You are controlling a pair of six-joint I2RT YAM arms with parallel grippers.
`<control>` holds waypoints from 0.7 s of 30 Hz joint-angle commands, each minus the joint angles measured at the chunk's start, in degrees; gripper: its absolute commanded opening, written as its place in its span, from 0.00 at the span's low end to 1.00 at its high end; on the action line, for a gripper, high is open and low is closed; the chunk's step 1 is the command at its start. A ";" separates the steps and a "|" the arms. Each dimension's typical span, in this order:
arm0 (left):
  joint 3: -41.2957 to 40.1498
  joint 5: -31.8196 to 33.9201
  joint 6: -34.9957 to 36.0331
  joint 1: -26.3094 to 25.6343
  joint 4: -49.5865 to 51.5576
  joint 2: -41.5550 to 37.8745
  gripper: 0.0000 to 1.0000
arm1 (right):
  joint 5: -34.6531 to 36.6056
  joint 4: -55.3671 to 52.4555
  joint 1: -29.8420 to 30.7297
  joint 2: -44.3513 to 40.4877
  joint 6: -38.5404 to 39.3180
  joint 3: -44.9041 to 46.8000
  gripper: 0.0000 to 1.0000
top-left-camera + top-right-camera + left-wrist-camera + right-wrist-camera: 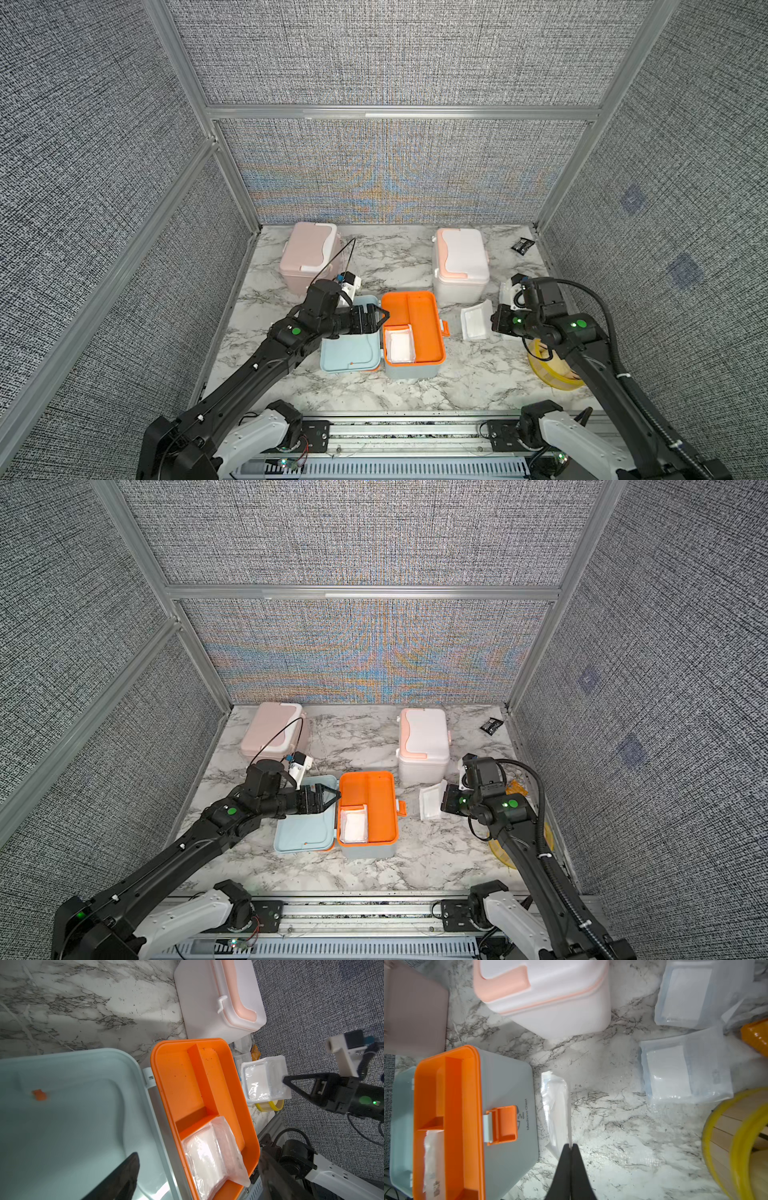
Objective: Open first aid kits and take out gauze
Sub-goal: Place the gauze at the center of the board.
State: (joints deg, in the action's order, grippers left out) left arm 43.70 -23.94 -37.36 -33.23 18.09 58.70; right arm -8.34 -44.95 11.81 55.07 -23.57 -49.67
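Observation:
The light blue first aid kit point(411, 368) stands open at the centre, its lid point(349, 345) laid flat to the left. One gauze pad point(400, 345) lies in its orange tray point(415, 316). My left gripper point(380, 318) hovers open over the tray's left rim, and in the left wrist view its fingers point(124, 1176) straddle that pad point(209, 1159). My right gripper point(572, 1146) is shut on the edge of another gauze pad point(556, 1109), held to the right of the kit point(476, 320). Two more gauze pads point(685, 995) point(685, 1072) lie on the table. The pink kit point(309, 253) and the white kit point(459, 264) are shut.
A small black packet point(523, 245) lies at the back right corner. A yellow-rimmed round container point(548, 370) sits under my right arm, with an orange packet point(756, 1034) beside it. Grey panel walls close in the marble table point(374, 390) on three sides.

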 commanded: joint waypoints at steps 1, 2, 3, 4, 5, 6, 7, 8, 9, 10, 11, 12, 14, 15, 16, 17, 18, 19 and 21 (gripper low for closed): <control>0.55 -0.08 0.18 0.03 0.01 0.10 0.89 | -3.75 5.30 -2.10 3.18 2.80 1.75 0.00; 0.57 -0.05 0.21 0.01 0.15 0.02 0.89 | -4.04 6.31 -2.74 4.41 3.21 2.09 0.00; 0.62 0.04 0.19 0.01 0.24 -0.06 0.89 | -4.14 7.34 -3.33 5.92 3.74 2.48 0.00; 0.65 0.09 0.23 0.01 0.36 -0.07 0.89 | -4.23 8.11 -3.83 7.39 4.45 2.47 0.00; 0.67 0.15 0.28 0.01 0.46 -0.12 0.89 | -4.12 8.34 -4.18 8.75 5.00 2.36 0.00; 0.66 0.26 0.28 0.01 0.54 -0.10 0.89 | -3.46 8.75 -4.48 10.25 5.58 2.10 0.00; 0.63 0.22 0.34 0.05 0.54 -0.08 0.89 | -3.10 9.10 -4.81 11.77 6.17 1.99 0.00; 0.61 0.26 0.28 0.04 0.50 0.05 0.89 | -3.09 9.58 -5.19 12.95 6.49 1.95 0.00; 0.68 0.26 0.28 0.01 0.46 0.05 0.89 | -2.92 10.08 -5.70 14.12 6.69 1.90 0.00; 0.77 0.26 0.20 -0.03 0.41 0.17 0.89 | -2.60 10.23 -6.13 15.52 6.94 1.57 0.00; 0.73 0.22 0.19 0.00 0.37 0.22 0.89 | -2.27 10.15 -6.47 16.68 7.31 1.14 0.00; 0.71 0.26 0.20 0.01 0.28 0.35 0.89 | -2.13 10.10 -6.77 17.55 7.45 0.89 0.00; 0.77 0.16 0.10 0.01 0.11 0.54 0.89 | -1.91 10.60 -7.37 19.03 7.54 0.55 0.00; 0.76 0.19 0.11 0.01 0.03 0.64 0.89 | -2.22 11.26 -7.55 19.57 7.52 0.55 0.00; 0.81 0.13 0.19 -0.01 0.02 0.75 0.89 | -2.30 11.71 -7.59 20.38 7.63 0.46 0.00; 0.80 0.14 0.26 0.01 0.02 0.90 0.89 | -2.22 11.73 -7.59 21.31 7.79 0.06 0.00; 0.82 0.19 0.27 0.01 0.02 1.02 0.89 | -2.26 11.65 -7.55 22.39 8.04 -0.40 0.00; 0.90 0.13 0.31 0.00 -0.07 1.20 0.89 | -2.21 11.63 -7.58 23.33 8.25 -0.80 0.00; 0.90 0.07 0.17 -0.03 -0.07 1.33 0.89 | -2.06 11.58 -7.53 24.34 8.45 -0.96 0.00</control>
State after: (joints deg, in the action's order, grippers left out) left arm 44.14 -23.94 -37.36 -33.26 18.22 59.88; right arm -10.72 -33.87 4.21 78.50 -16.12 -50.13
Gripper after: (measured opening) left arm 0.889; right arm 0.049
